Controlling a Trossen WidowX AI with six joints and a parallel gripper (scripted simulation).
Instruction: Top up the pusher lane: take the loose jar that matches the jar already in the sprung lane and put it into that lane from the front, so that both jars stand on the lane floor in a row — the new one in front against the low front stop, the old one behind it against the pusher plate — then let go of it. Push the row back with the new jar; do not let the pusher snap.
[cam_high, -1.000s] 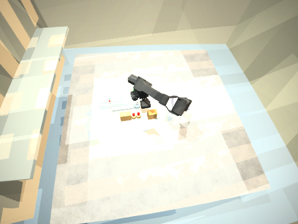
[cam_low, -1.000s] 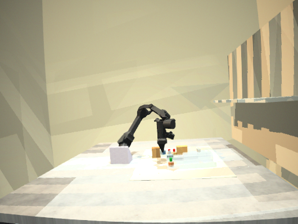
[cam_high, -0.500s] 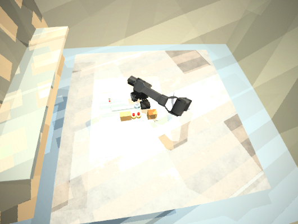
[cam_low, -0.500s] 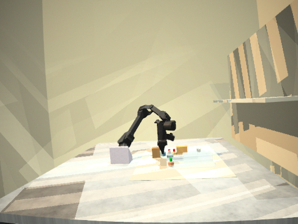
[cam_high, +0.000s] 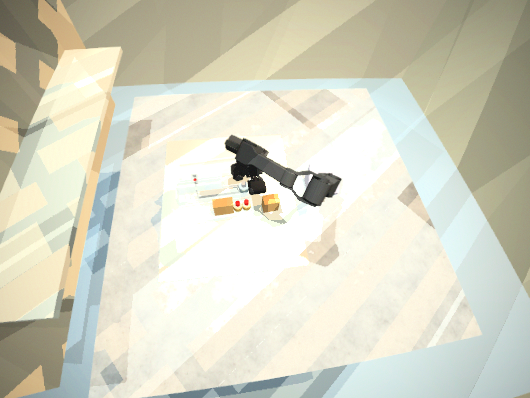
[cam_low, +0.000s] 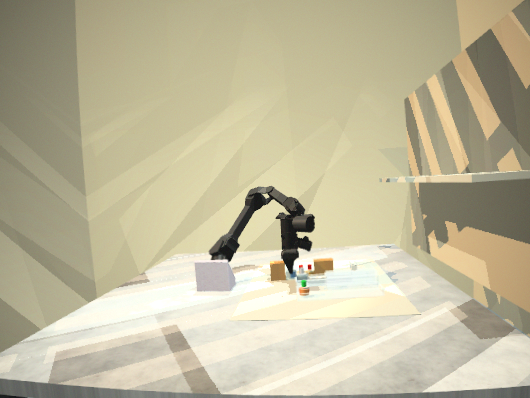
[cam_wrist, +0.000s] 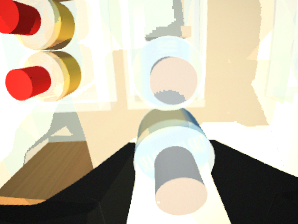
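My gripper (cam_low: 291, 272) (cam_wrist: 171, 148) is shut on a pale blue jar (cam_wrist: 175, 137) with a grey-pink cap, held upright. The matching jar (cam_high: 243, 187) (cam_wrist: 145, 55) stands in the clear-walled lane (cam_wrist: 141, 106), near its front end. In the wrist view the held jar is just in front of it, at the lane's front edge, and their outlines meet. I cannot tell the held jar's exact height or whether it touches the stop. In the top view the gripper hides it. The pusher plate is not clear.
Two red-capped jars (cam_high: 237, 204) (cam_wrist: 65, 77) stand beside the lane. Wooden blocks (cam_high: 223, 206) (cam_high: 270, 203) (cam_low: 323, 265) (cam_wrist: 55, 167) are on that side. A green-capped jar (cam_low: 304, 291) stands on the other side. A pale box (cam_low: 214, 276) is near the arm's base.
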